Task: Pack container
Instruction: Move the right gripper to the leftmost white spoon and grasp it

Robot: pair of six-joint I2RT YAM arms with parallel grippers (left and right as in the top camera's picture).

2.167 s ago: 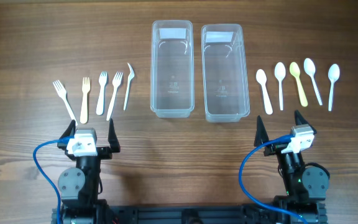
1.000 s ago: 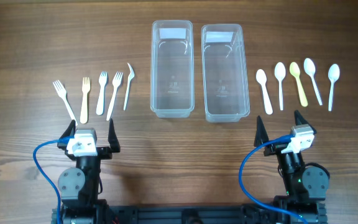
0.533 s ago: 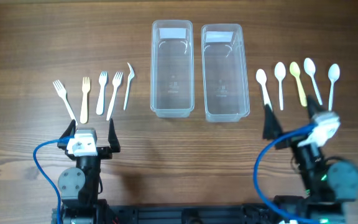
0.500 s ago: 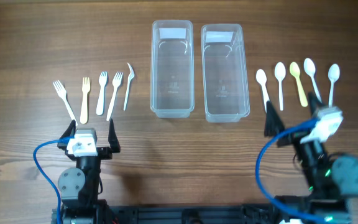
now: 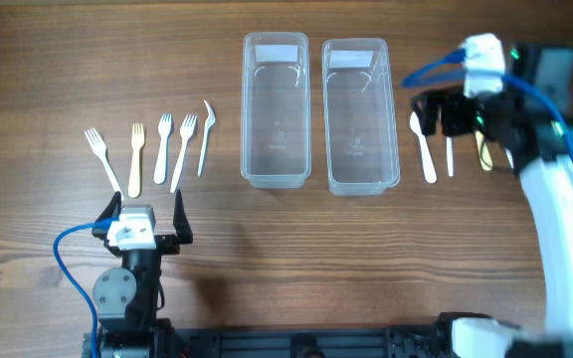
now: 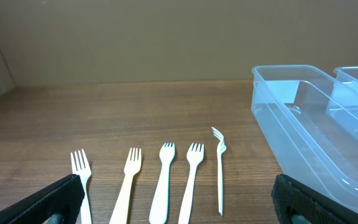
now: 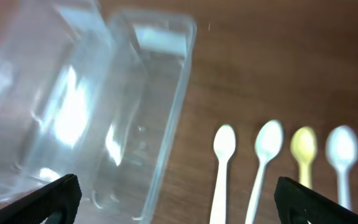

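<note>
Nothing is packed: both containers point(image 5: 276, 182) sit empty, forks point(image 5: 164, 127) to their left, spoons point(image 5: 428, 164) to their right under the spread, empty right tool point(image 5: 439, 117), the left tool point(image 5: 147, 211) likewise released.

Open surface point(image 5: 296, 239) lies at 6 o'clock of the left container point(image 5: 276, 181) and right container point(image 5: 363, 187). The right arm point(image 5: 555, 209) overhangs the spoons point(image 5: 427, 154) at 3 o'clock. The forks point(image 5: 162, 149) at 9 o'clock lie unobstructed.

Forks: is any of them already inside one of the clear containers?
No, all five forks lie on the table, left of the two containers.
</note>
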